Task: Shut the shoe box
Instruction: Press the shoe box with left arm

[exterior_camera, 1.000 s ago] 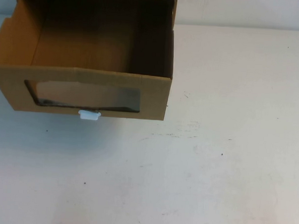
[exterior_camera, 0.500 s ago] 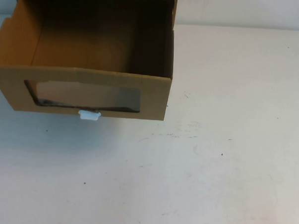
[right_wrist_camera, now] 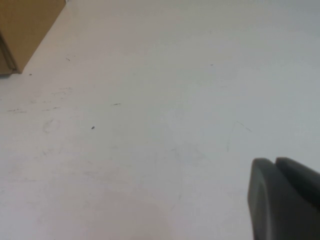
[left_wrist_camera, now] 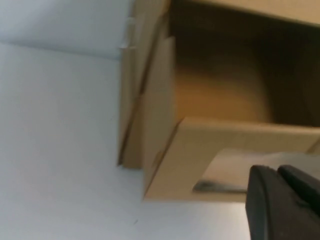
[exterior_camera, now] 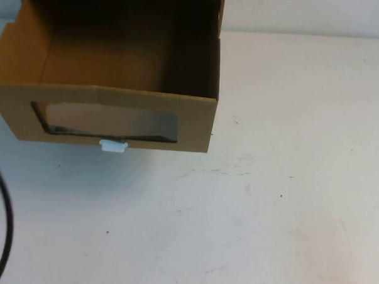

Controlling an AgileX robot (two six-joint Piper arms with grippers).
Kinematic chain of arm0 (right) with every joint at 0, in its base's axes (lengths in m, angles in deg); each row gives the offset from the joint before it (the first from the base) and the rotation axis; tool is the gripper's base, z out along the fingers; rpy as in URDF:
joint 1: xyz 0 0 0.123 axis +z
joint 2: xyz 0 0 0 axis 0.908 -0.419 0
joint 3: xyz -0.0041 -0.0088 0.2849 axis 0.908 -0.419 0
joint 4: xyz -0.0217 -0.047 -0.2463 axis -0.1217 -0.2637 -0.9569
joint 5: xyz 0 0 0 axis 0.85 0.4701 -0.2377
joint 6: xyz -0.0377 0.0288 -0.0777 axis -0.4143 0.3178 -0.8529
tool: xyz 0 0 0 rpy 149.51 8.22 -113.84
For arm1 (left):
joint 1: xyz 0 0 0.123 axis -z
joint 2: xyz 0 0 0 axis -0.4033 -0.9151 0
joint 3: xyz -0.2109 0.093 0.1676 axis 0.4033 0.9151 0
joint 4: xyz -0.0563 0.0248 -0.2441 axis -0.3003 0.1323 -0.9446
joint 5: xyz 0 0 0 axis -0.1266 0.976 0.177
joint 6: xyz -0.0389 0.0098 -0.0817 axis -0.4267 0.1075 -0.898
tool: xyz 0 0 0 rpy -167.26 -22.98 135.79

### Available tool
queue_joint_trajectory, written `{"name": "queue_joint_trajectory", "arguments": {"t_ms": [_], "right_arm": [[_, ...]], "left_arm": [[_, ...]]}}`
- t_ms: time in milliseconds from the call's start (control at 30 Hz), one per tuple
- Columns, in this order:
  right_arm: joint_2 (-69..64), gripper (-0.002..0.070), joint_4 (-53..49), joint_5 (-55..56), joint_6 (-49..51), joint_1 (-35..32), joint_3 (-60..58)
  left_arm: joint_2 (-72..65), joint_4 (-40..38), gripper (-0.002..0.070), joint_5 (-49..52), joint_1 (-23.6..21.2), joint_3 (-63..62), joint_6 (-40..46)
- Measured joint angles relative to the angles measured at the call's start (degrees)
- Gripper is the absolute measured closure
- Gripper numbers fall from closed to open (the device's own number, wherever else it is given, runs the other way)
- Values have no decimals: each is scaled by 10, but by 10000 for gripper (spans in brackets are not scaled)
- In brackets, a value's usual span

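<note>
Your shoe box [exterior_camera: 110, 82] is sitting at the far left of the white table [exterior_camera: 281, 202], drawer pulled out toward you and open on top, interior bare cardboard. Its front panel is facing you, with the dark window [exterior_camera: 108, 121] across it and the white pull tab [exterior_camera: 112, 145] just below the window's lower edge.

Your left gripper [left_wrist_camera: 285, 205] is moving well above the table, closed. A black cable [exterior_camera: 3, 228] is curving in at the table's left edge.

Your right gripper [right_wrist_camera: 282, 197] is hanging over bare table, well apart from the box's corner [right_wrist_camera: 25, 30]; its opening cannot be told, nothing visibly held.
</note>
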Motion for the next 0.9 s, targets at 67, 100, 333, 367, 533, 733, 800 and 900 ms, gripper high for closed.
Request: {"name": "queue_joint_trajectory", "arguments": {"t_ms": [67, 100, 333, 367, 533, 733, 800, 900], "right_arm": [[0, 687, 0, 0, 0, 0, 0], [0, 687, 0, 0, 0, 0, 0], [0, 687, 0, 0, 0, 0, 0], [0, 687, 0, 0, 0, 0, 0], [0, 687, 0, 0, 0, 0, 0], [0, 687, 0, 0, 0, 0, 0], [0, 687, 0, 0, 0, 0, 0], [0, 687, 0, 0, 0, 0, 0]], "left_arm": [[-73, -47, 680, 40, 0, -79, 73], [-114, -69, 680, 60, 0, -123, 104], [-371, -119, 680, 153, 0, -413, 195], [-409, -119, 680, 168, 0, -455, 198], [-569, -120, 680, 246, 1, -642, 202], [-727, -120, 680, 313, 1, -799, 202], [-759, -120, 680, 320, 1, -833, 202], [-789, -120, 680, 321, 1, -856, 202]]}}
